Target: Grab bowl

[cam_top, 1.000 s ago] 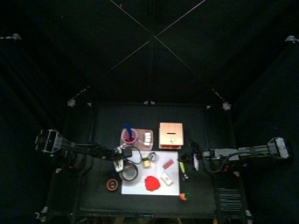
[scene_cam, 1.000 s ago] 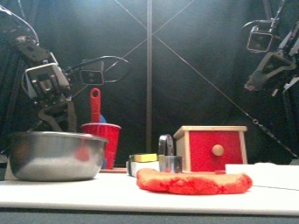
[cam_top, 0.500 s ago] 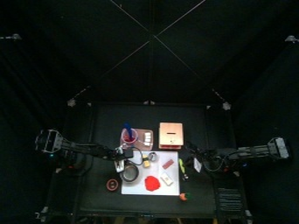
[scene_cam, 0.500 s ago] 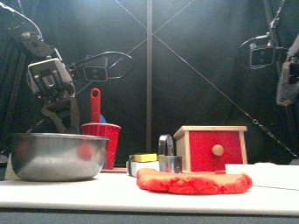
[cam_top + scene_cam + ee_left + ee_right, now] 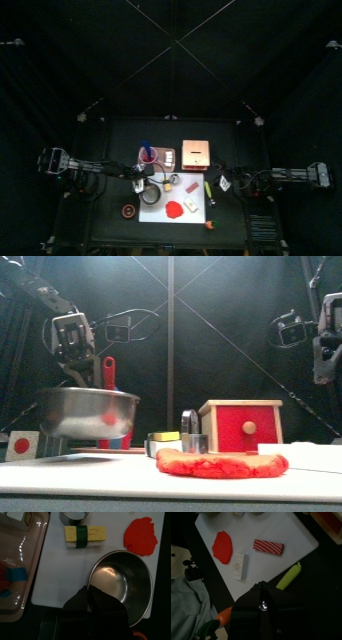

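No writing or label can be read on anything here. The left gripper is clamped on the far rim of the bowl, which hangs tilted clear of the table at the left of the front view, its shiny inside holding nothing; behind it stands a red cup with a red-handled tool upright in it, and just beside that a red wooden box. The right gripper hovers over the white mat near a red disc, a red striped block and a yellow-green stick; how wide its jaws stand cannot be told.

left end effector, bowl lifted above table
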{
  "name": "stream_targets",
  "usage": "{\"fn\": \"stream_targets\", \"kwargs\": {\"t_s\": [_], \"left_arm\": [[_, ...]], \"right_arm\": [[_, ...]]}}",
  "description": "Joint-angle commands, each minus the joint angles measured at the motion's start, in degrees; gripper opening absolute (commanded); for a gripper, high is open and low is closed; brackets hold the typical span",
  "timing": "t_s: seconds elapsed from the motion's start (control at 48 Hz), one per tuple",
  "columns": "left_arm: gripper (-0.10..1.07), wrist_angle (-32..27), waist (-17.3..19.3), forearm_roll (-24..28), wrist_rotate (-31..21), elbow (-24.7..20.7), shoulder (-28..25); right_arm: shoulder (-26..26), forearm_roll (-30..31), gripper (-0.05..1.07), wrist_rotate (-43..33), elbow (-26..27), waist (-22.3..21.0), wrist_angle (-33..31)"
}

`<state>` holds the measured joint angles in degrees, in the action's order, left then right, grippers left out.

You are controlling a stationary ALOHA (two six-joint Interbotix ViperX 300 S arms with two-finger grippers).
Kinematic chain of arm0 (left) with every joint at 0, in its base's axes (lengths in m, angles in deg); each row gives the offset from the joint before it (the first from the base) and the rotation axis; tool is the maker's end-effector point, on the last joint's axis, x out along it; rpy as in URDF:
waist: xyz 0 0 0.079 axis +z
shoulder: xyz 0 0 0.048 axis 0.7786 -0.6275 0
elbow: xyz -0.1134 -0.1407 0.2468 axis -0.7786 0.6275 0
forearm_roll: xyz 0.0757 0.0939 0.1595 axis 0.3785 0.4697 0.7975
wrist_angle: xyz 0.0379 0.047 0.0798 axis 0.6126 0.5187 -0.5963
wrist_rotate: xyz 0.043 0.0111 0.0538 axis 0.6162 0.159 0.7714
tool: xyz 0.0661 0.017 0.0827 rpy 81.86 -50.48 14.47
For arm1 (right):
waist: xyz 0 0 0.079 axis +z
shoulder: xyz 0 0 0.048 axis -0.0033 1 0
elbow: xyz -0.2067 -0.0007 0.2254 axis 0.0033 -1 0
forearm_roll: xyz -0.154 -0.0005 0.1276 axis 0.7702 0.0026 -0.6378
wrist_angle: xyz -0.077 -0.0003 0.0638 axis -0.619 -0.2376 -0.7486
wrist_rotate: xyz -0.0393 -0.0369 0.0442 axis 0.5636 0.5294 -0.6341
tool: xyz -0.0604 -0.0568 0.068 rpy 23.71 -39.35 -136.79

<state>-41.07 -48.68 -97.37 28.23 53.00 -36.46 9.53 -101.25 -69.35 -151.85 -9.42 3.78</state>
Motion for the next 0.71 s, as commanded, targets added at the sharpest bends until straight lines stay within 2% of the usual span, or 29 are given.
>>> {"fn": "stream_targets", "kwargs": {"t_s": [0.0, 0.062, 0.167, 0.375, 0.542, 0.688], "left_arm": [[0.32, 0.3, 1.6, -3.2, -0.1, -1.4, 1.2], [0.32, 0.3, 2.3, -5.4, -0.1, -1.4, 1.3], [0.31, 0.8, 3.0, -8.0, -0.1, -1.3, 1.4], [0.31, 1.6, 3.9, -11.2, -0.3, -1.3, 1.8], [0.31, 2.2, 4.7, -14.6, -0.3, -1.2, 2.4], [0.31, 2.5, 4.7, -15.0, -0.3, -1.3, 2.4]], "right_arm": [[2.6, -0.6, 0.58, 0.1, 2.9, -0.9, 0.3], [4.8, -1.0, 0.66, 0.1, 3.2, -1.2, 0.3], [7.9, -1.1, 0.73, 0.0, 3.8, -1.2, 0.5], [13.3, -0.2, 0.75, -3.9, 5.0, -1.2, 2.3], [16.3, 6.2, 0.76, -12.0, 6.0, 0.0, 2.7], [18.0, 15.1, 0.76, -22.7, 7.0, 2.7, 2.6]]}}
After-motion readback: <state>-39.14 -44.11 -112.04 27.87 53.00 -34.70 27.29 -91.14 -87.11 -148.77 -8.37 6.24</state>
